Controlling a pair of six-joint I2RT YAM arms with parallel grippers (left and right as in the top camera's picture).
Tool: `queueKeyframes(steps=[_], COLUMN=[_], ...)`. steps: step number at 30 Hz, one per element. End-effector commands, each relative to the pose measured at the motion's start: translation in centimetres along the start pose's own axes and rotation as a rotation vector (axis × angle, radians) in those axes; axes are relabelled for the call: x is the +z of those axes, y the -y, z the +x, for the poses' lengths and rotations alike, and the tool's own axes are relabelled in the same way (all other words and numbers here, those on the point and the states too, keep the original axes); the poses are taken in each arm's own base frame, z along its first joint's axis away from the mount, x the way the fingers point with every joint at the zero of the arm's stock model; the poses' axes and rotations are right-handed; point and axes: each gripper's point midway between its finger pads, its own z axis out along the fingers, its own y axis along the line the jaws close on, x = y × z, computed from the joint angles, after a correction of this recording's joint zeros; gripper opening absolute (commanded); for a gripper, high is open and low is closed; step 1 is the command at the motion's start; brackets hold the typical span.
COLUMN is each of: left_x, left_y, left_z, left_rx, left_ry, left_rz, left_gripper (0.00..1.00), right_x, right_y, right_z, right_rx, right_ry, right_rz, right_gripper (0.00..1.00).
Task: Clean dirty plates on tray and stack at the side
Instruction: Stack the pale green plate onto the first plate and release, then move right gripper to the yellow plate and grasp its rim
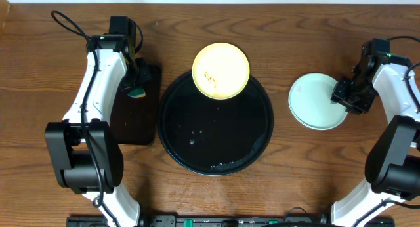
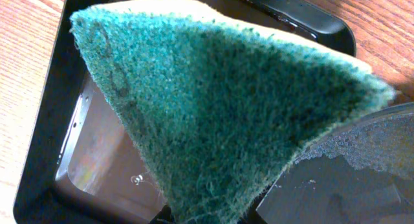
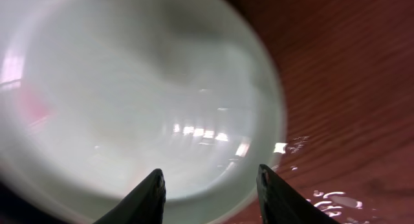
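The round black tray lies at the table's middle. A pale yellow plate with small yellow smears rests on its far rim. A pale mint plate lies on the table to the right and fills the right wrist view; I cannot tell whether another plate lies under it. My right gripper is open at its right edge, with the fingertips just over the rim. My left gripper is shut on a green scouring sponge above the rectangular tray.
A smaller rectangular black tray lies left of the round tray, under the sponge, and shows in the left wrist view. Droplets sit on the round tray's floor and on the wood beside the mint plate.
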Motion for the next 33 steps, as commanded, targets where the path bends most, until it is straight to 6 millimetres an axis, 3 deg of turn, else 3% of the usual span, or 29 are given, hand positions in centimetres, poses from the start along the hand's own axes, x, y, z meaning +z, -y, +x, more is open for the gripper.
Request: queueKeyframes(steps=[1,5,7,12,17,26,33], left_x=[0.0,0.0,0.0,0.0,0.0,0.0,0.0], left_y=[0.1,0.2,0.3,0.3,0.3,0.4,0.4], left_z=[-0.2,-0.4,-0.6,-0.6,-0.6,-0.5,-0.5], left_rx=[-0.007,-0.008,-0.009,-0.009,-0.009,-0.009,-0.009], left_ry=[0.004,0.014,0.02,0.02,0.02,0.016,0.016], left_rz=[0.004,0.009,0.011,0.011,0.011,0.021,0.021], left_gripper=[0.08,0.08,0.08,0.08,0.08,0.08,0.08], right_x=[-3.3,-6.6,-7.2,-5.9,-3.3,3.2,6.1], right_y=[-4.1,-11.0,-13.8,-18.7,-23.4,-26.1,-26.2], right_z=[-0.8,-0.4,-0.1,0.4,2.6,6.4,8.2], right_rx=[-0.102,-0.304,-0.377,-0.508,-0.598,-0.6,-0.634], right_ry=[0.053,0.104,0.135,0.241,0.29,0.245,0.18], right_rz=[-0.19,-0.472,-0.536,-0.458,-0.363,-0.203,-0.169], right_gripper=[0.45,0.45,0.45,0.44,0.44,0.43,0.4])
